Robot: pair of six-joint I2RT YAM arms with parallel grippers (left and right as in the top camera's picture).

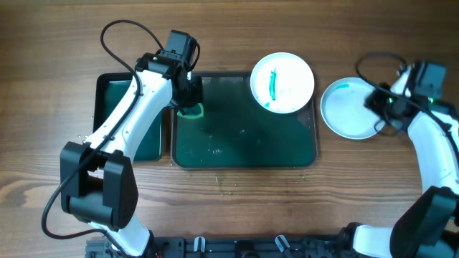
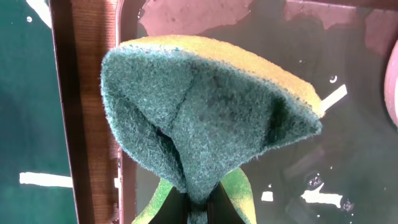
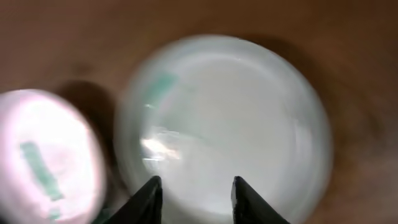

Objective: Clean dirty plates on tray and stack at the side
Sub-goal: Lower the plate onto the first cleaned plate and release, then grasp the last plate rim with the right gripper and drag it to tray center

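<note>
Left fingers: my left gripper (image 2: 199, 210) is clamped on the sponge (image 2: 205, 112), which folds up in front of the jaws with its green scouring face towards the wrist camera.
Right fingers: my right gripper (image 3: 194, 198) stands apart and holds nothing, and the wrist view is blurred.
Under left fingers: the far-left corner of the tray (image 1: 244, 143), whose wet floor shows just beyond the sponge. The sponge tray (image 1: 115, 89) lies just to their left.
Dirty plate: the smeared plate (image 1: 282, 82) sits to the right of my left fingers, along the tray's far edge, overlapping its far-right corner.
Smear axis: the green streak runs towards and away from me, crosswise to the line from my left fingers to the plate.
Under right fingers: the side plate (image 3: 230, 118) rests on the table outside the tray, with a small green mark near its rim.
Third plate: not in view.
Nearer arm: the smeared plate lies between both grippers, neither clearly nearer. I judge the wipe falls to the left, since it carries the sponge.
</note>
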